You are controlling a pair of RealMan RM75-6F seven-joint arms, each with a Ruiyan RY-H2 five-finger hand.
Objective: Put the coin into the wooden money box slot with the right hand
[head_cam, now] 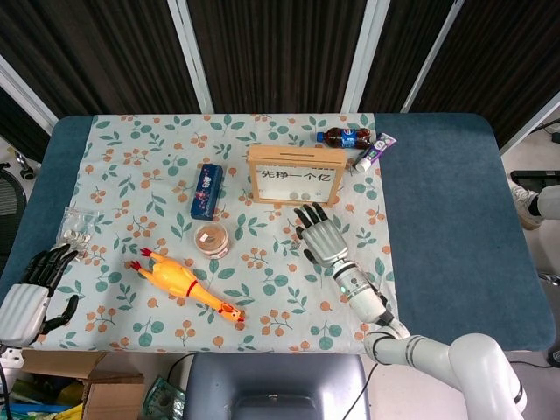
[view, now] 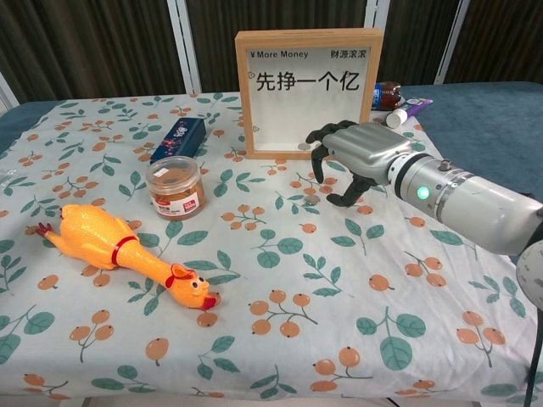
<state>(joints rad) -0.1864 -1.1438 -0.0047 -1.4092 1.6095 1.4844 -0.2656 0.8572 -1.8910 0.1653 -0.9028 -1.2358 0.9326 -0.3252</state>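
The wooden money box (head_cam: 293, 173) (view: 305, 93) stands upright at the back middle of the cloth, with its slot on the top edge. Two coins (view: 310, 146) lie inside it behind the window. My right hand (head_cam: 319, 234) (view: 356, 157) hovers low over the cloth just in front of the box's right half. Its palm faces down, its fingers are spread and bent, and nothing shows in them. Under its fingertips a silver coin lies on the cloth. My left hand (head_cam: 31, 293) hangs off the table's front left corner, holding nothing.
On the left half lie a rubber chicken (head_cam: 188, 284) (view: 127, 250), a small lidded jar (head_cam: 213, 238) (view: 175, 186) and a blue box (head_cam: 206, 189) (view: 178, 140). A cola bottle (head_cam: 346, 137) and a tube (head_cam: 374, 151) lie behind the money box. A clear bag (head_cam: 77, 226) sits at the left edge.
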